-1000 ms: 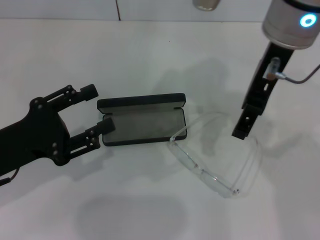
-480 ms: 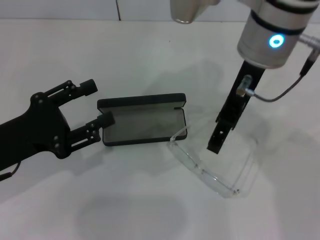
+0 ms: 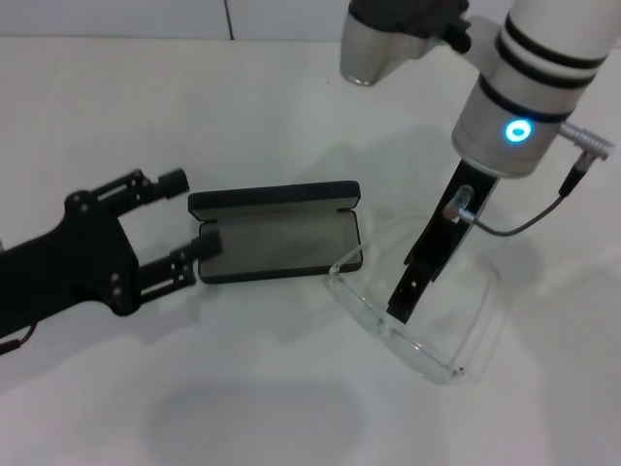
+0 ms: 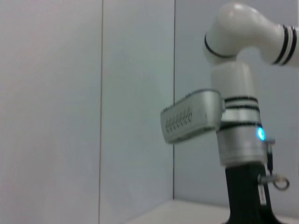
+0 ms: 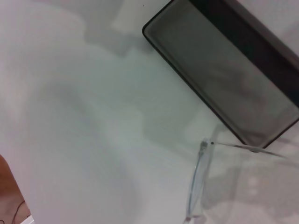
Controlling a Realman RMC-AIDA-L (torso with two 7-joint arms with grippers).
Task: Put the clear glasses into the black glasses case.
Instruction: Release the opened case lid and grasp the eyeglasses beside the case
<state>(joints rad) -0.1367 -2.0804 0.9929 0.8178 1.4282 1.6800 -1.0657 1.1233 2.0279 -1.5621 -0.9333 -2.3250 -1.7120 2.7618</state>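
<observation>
The black glasses case (image 3: 277, 233) lies open on the white table (image 3: 291, 116), its grey lining facing up and its lid standing along the far edge. No lettering can be read on it in any view. The clear glasses (image 3: 427, 320) rest on the table just beside the case's right end, temple arms unfolded, with one arm's hinge end touching or overlapping the case's near right corner.

The right end effector (image 3: 408, 303) hangs above the glasses, its dark tip over the space between the front frame and the temple arms; whether its fingers are apart or together cannot be told. A blue light ring glows on its wrist.

The left end effector (image 3: 189, 218) sits at the case's left end with its fingers spread apart, one beside the lid's corner, the other at the tray's left edge.
</observation>
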